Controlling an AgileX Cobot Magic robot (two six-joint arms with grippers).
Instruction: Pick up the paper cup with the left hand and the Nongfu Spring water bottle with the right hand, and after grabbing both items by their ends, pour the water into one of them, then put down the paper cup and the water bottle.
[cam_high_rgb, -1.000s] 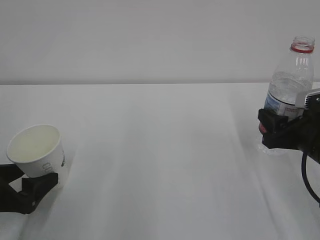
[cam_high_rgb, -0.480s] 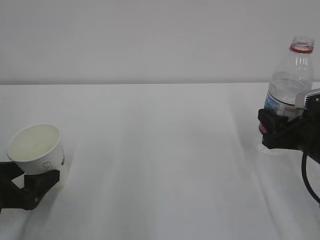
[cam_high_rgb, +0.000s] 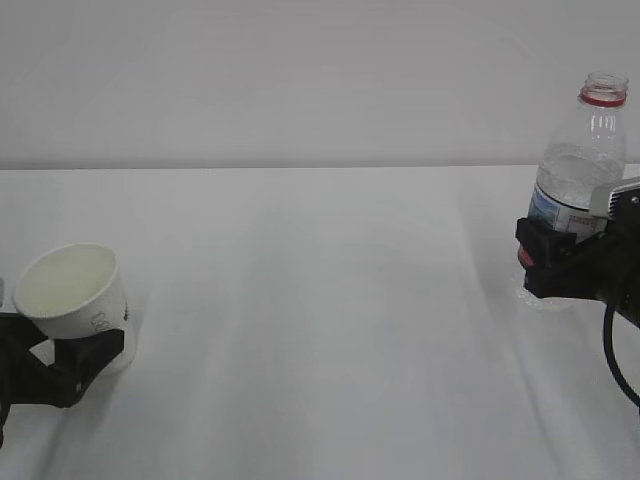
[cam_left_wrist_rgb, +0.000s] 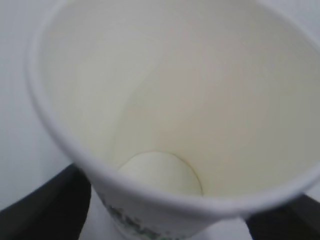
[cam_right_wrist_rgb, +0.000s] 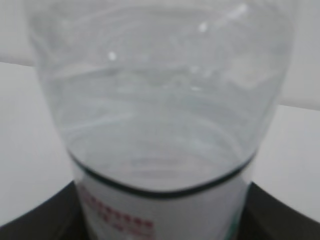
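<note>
The paper cup (cam_high_rgb: 70, 293) sits tilted near left, between the left hand's open fingers; the right hand (cam_high_rgb: 560, 265) fingers clasp the Nongfu Spring water bottle (cam_high_rgb: 580, 170) upright on the desk (cam_high_rgb: 320, 330) far right; whether pouring is done I cannot tell

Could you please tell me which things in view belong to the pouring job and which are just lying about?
Belonging to the job:
- paper cup
- Nongfu Spring water bottle
- left gripper
- right gripper

Lying about:
- nothing besides the white table

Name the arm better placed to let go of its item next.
Right, probably: the left pincer is still open around the paper cup low by the table. The right pincer grips the upright bottle.
</note>
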